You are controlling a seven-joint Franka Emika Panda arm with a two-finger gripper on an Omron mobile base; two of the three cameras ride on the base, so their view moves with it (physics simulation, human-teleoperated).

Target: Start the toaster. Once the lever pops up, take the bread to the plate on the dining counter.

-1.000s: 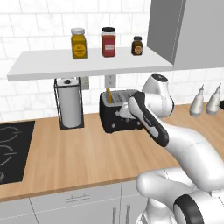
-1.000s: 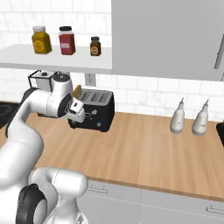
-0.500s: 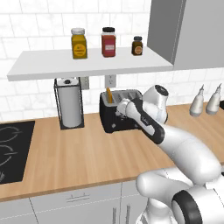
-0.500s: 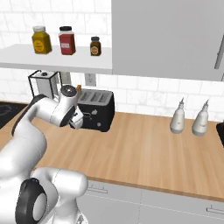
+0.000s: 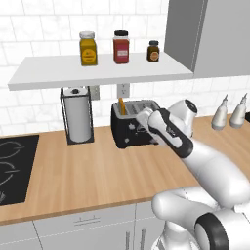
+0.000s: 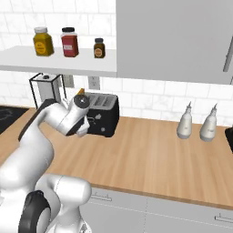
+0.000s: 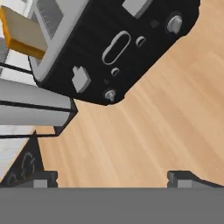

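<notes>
The gripper (image 7: 112,177) stands spread wide with nothing between its fingers (image 7: 186,178), poised just in front of the toaster (image 5: 134,123) and apart from it, above the bare wood of the counter (image 5: 97,171). In the hand view the toaster's (image 7: 118,41) black front faces the camera with its small pale knobs and marks, and a grey lever tab (image 7: 81,78) juts from that front face. The bread (image 5: 121,106) stands upright in the toaster's left slot, its orange-brown top sticking up above the toaster's top; in the hand view the slice (image 7: 24,33) shows at the upper left. In the right base view the arm's white hand partly covers the toaster's (image 6: 103,113) left end. Just left of the toaster stands a wire-framed paper-towel holder (image 5: 77,114) with a white roll, near the tiled wall. Farther left a black cooktop (image 5: 12,168) is set into the counter. Above, a white shelf (image 5: 97,71) carries three jars (image 5: 120,47). Well to the right, two pale bottles (image 6: 195,122) stand side by side on the counter.
</notes>
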